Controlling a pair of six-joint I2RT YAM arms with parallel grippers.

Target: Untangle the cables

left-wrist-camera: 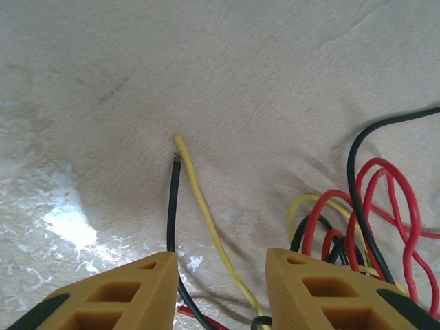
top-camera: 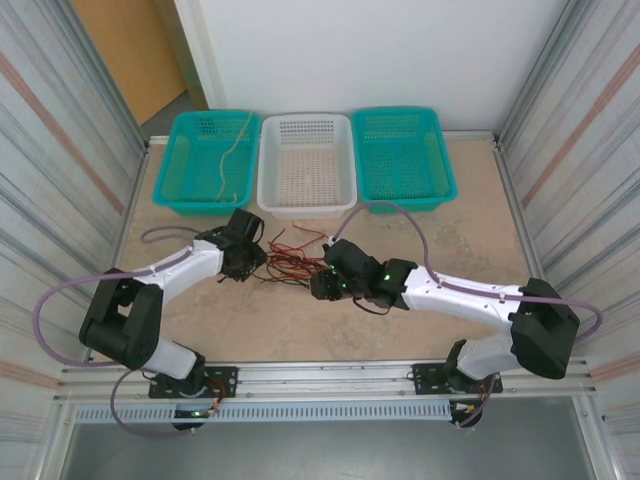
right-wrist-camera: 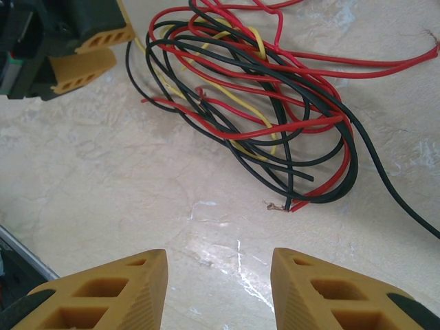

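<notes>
The cables (top-camera: 290, 262) lie in a loose red, black and yellow tangle on the table between the two arms. My left gripper (top-camera: 243, 268) sits at the tangle's left edge. It is open (left-wrist-camera: 220, 258), with a yellow wire (left-wrist-camera: 203, 206) and a black wire (left-wrist-camera: 172, 206) running loose between its fingers. Red and black loops (left-wrist-camera: 371, 220) lie to its right. My right gripper (top-camera: 318, 285) is open (right-wrist-camera: 218, 254) over bare table, just short of the tangle (right-wrist-camera: 261, 103), with nothing between its fingers. A tan cable (top-camera: 232, 160) lies in the left teal basket (top-camera: 190, 180).
A white basket (top-camera: 305, 205) and a second teal basket (top-camera: 405, 195) stand in a row with the left one at the table's far edge. Corrugated metal walls close in both sides. The left gripper's fingers (right-wrist-camera: 89, 55) show at the top left of the right wrist view.
</notes>
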